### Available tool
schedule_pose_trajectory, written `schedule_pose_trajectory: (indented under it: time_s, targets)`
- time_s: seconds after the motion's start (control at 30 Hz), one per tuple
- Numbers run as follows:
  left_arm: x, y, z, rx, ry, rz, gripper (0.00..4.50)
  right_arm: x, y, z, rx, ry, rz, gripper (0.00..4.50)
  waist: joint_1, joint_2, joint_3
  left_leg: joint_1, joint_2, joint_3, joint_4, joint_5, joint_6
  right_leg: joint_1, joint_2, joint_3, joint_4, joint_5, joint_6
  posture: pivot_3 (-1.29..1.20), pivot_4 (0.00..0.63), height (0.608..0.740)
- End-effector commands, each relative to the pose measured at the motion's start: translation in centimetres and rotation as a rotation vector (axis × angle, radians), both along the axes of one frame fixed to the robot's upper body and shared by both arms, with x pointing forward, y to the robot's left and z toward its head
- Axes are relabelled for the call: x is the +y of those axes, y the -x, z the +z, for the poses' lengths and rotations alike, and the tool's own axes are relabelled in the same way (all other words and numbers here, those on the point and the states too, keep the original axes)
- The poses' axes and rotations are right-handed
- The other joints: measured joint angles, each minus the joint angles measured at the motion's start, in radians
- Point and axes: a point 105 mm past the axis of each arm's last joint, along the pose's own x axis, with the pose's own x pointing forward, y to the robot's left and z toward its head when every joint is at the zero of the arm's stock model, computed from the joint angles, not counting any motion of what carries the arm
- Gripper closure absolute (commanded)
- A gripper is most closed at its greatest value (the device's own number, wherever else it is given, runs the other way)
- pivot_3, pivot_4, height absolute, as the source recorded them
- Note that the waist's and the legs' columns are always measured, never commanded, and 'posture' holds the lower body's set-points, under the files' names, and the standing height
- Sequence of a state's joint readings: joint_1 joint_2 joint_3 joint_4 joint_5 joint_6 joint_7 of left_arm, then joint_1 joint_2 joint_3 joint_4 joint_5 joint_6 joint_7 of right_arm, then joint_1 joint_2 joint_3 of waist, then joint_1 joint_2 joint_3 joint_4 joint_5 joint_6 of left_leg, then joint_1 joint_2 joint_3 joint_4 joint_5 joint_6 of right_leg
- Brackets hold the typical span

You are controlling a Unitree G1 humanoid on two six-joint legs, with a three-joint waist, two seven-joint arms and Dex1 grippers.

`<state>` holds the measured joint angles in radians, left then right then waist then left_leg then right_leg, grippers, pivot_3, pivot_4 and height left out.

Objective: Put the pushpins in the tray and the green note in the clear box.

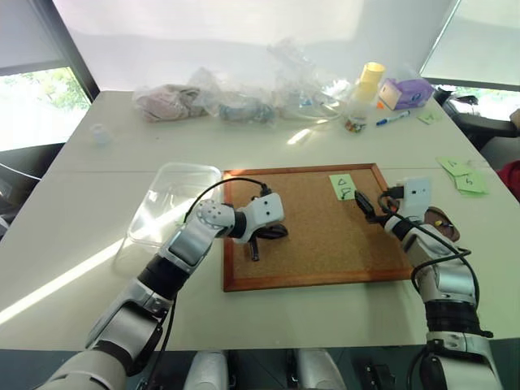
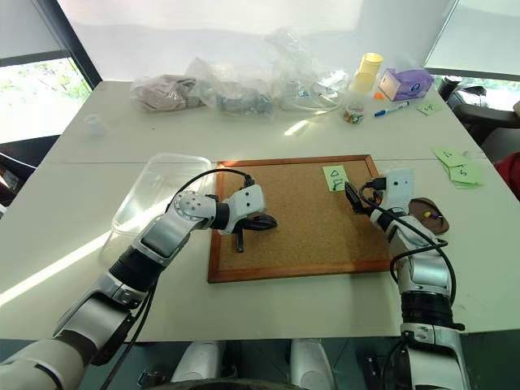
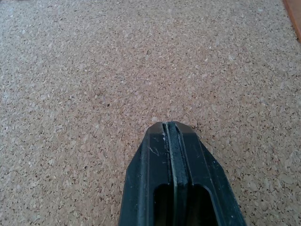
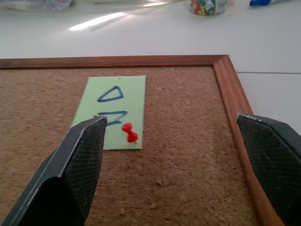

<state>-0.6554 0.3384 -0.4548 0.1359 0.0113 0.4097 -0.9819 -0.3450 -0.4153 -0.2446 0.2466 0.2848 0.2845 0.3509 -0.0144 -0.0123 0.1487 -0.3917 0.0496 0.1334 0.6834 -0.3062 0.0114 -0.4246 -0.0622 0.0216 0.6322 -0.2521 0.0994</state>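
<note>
Right end effector (image 4: 171,141): we see jaws spread wide | red pushpin (image 4: 129,133) just ahead, pinning green note (image 4: 114,110) to cork board (image 1: 317,236) | tiny, stiff, light: pinch its head | left end effector (image 3: 172,129): closed, empty.

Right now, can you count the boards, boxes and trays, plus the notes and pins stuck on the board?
Cork board: 1
Clear box: 1
Brown tray: 1
Green note on the board: 1
Red pushpin in that note: 1
Total: 5
</note>
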Motion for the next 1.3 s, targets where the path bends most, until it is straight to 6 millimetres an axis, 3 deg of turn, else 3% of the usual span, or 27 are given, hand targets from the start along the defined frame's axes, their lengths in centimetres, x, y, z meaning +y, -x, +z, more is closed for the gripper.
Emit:
schedule_pose_trajectory:
  time_s: [0.03, 0.07, 0.17, 0.4, 0.67, 0.97, 1.3]
  targets:
    - [0.1, 0.6, -1.1, 0.037, -0.024, -0.006, 4.50, 0.5, -0.7, 1.0, -0.048, 0.011, 0.020, 0.02, 0.000, 0.000, 0.000, 0.000, 0.000, 0.000, 0.000, 0.000, 0.000, 0.000, 0.000, 0.000, 0.000, 0.000, 0.000, 0.00, 0.150, 0.737]
    - [0.1, 0.6, -1.1, 0.038, -0.024, -0.005, 4.50, 0.5, -0.8, 0.9, -0.046, 0.011, 0.022, 0.02, 0.000, 0.000, 0.000, 0.000, 0.000, 0.000, 0.000, 0.000, 0.000, 0.000, 0.000, 0.000, 0.000, 0.000, 0.000, 0.00, 0.150, 0.737]
    - [0.1, 0.6, -1.1, 0.039, -0.025, -0.003, 4.50, 0.6, -0.9, 0.7, -0.041, 0.011, 0.029, 0.81, 0.001, 0.000, 0.000, 0.000, 0.000, 0.000, 0.000, 0.000, 0.000, 0.000, 0.000, 0.000, 0.000, 0.000, 0.000, 0.00, 0.150, 0.737]
    - [0.2, 0.6, -1.1, 0.040, -0.028, 0.001, 4.50, 1.0, -1.2, 0.5, -0.041, 0.012, 0.041, 4.31, 0.001, 0.000, 0.000, 0.000, 0.000, 0.000, 0.000, 0.000, 0.000, 0.000, 0.000, 0.000, 0.000, 0.000, 0.000, 0.00, 0.150, 0.737]
    - [0.2, 0.7, -1.2, 0.047, -0.040, -0.001, 4.50, 0.8, -0.8, 0.8, -0.065, 0.016, 0.030, 4.41, 0.001, 0.000, 0.000, 0.000, 0.000, 0.000, 0.000, 0.000, 0.000, 0.000, 0.000, 0.000, 0.000, 0.000, 0.000, 0.00, 0.150, 0.737]
    - [1.0, 0.9, -2.3, 0.070, -0.111, 0.004, 4.50, -1.2, 0.4, 2.5, -0.201, 0.026, -0.088, 4.41, 0.002, 0.000, 0.000, 0.000, 0.000, 0.000, 0.000, 0.000, 0.000, 0.000, 0.000, 0.000, 0.000, 0.000, 0.000, 0.00, 0.150, 0.737]
    - [1.1, 0.9, -2.5, 0.077, -0.125, 0.008, 4.50, -2.0, 1.0, 3.4, -0.261, -0.004, -0.149, 4.41, -0.005, 0.002, -0.001, 0.001, 0.001, 0.000, 0.000, 0.000, 0.000, 0.000, 0.001, 0.000, 0.001, 0.000, 0.000, 0.00, 0.150, 0.737]
